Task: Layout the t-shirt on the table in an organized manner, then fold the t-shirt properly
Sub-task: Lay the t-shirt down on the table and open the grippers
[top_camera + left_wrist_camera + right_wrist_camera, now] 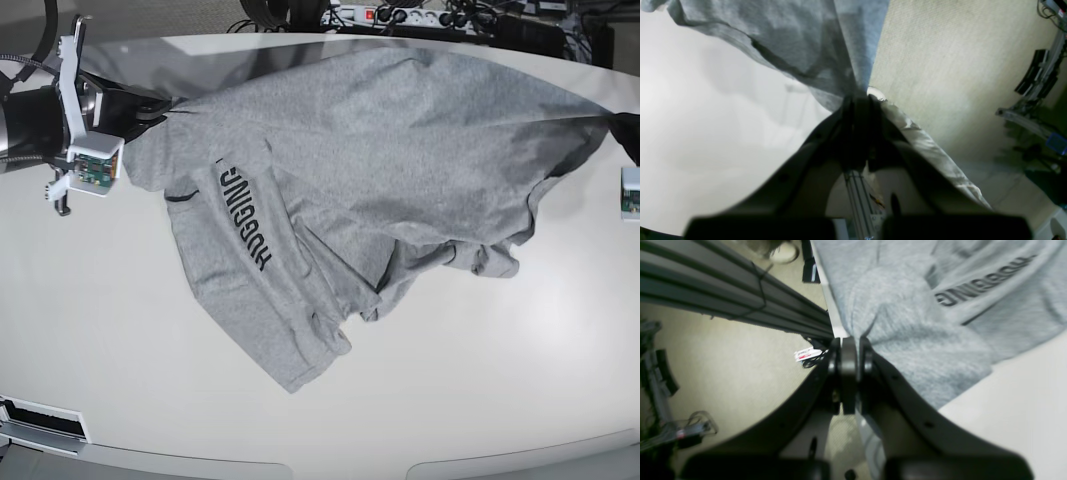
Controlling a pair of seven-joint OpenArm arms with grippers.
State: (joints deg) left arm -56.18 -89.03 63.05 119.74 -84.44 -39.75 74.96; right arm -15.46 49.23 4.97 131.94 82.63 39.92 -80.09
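Left wrist view first: your left gripper (863, 100) is clenched tight on a bunched edge of the t-shirt (800, 43), and the grey cloth fans up and away from the pinch. The white table (706, 133) sits to one side, carpet (957, 66) to the other, so this hand looks to be right around the table's edge.

Right wrist view: the right gripper (849, 355) is also clamped on a gather of the t-shirt (913, 333), jaws pressed together with fabric pulled into the nip. You can see the black lettering (983, 281) running across a fold further out. The table (1023, 400) shows past the cloth, and a dark frame rail (723, 290) passes beside the gripper.

Base view: the t-shirt (400, 160) is stretched between the two arms across the far half of the table (500, 400), but the near part is a rumpled mess — one flap with the lettering (245, 225) folded over toward you, another bunch beside it.

My take: you're mid-spread. Keep both pinches firm, pull the hands apart evenly so the held edge goes taut, then drag the shirt along the table so the crumpled lower part trails out flat. Don't let go until those folded flaps have opened, or you'll fold wrinkles in.
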